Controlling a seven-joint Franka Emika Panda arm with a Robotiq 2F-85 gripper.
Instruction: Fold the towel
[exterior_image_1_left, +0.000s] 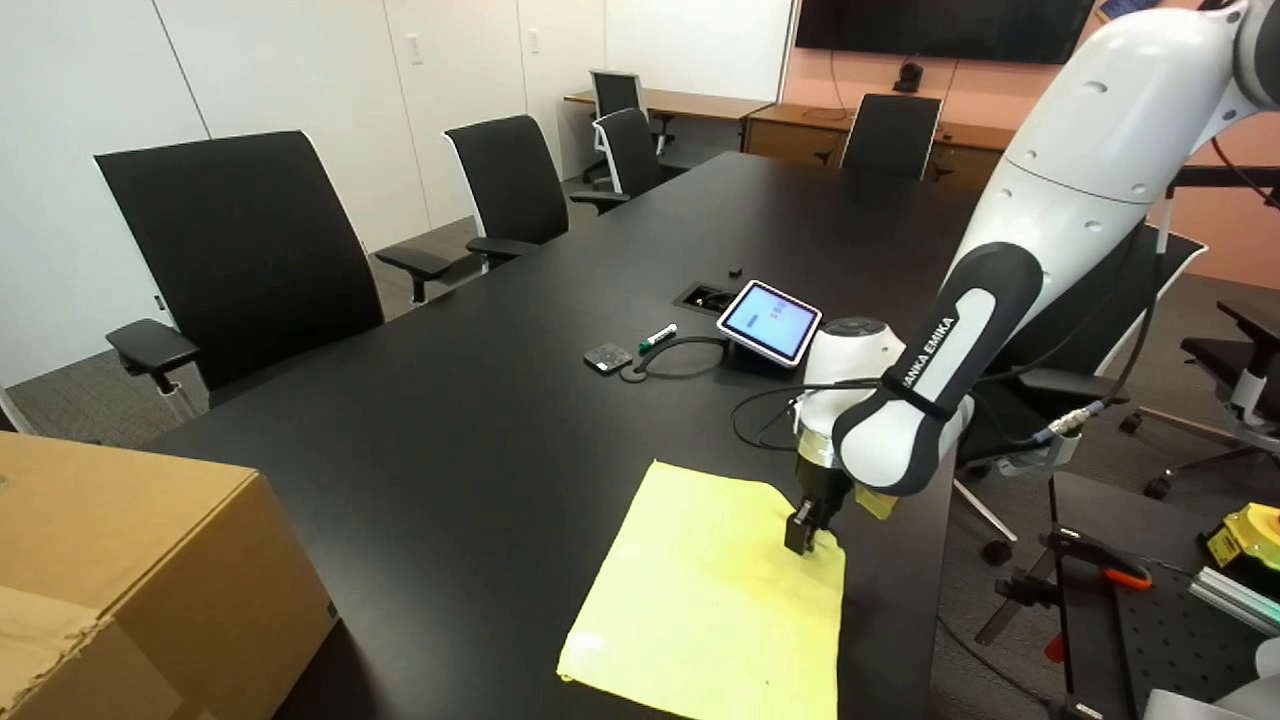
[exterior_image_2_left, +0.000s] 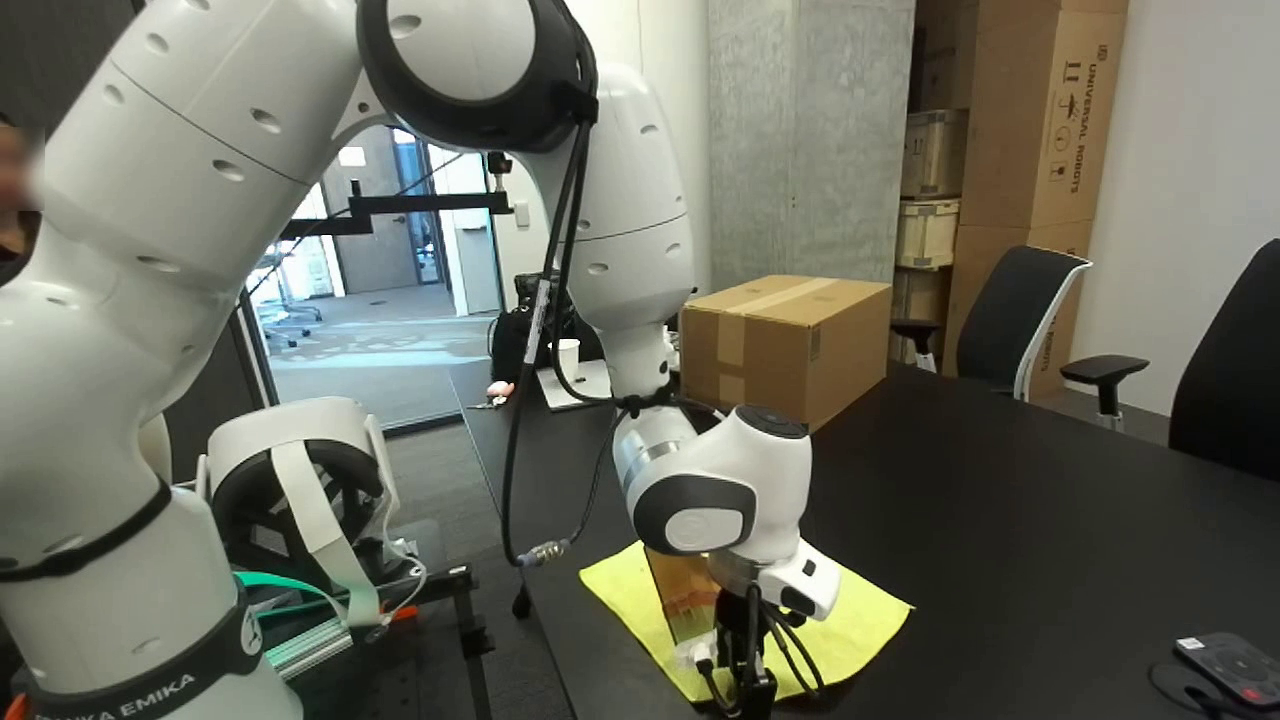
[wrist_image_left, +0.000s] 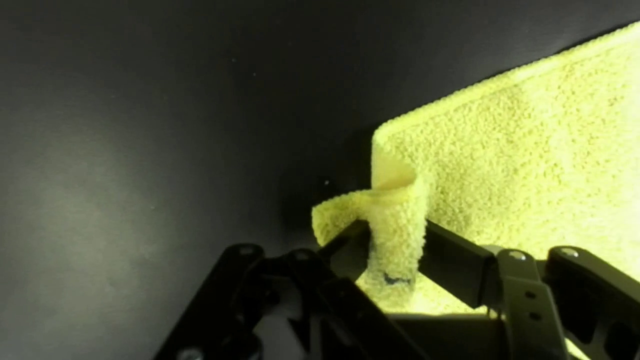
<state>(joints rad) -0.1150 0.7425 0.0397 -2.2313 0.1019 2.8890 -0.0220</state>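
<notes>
The pale yellow towel lies spread mostly flat on the dark table in both exterior views. The wrist view shows its fuzzy surface and hemmed edge. My gripper points down at the towel's edge near one corner. In the wrist view my gripper is shut on a pinched, upright fold of the towel, with cloth between both fingers. A small flap of cloth sticks out beside the left finger. In an exterior view my gripper is partly hidden by the wrist and cables.
A brown cardboard box stands on the table, also in an exterior view. A tablet on a stand, a marker and a small dark device lie beyond the towel. The table's edge runs beside the towel. Chairs surround the table.
</notes>
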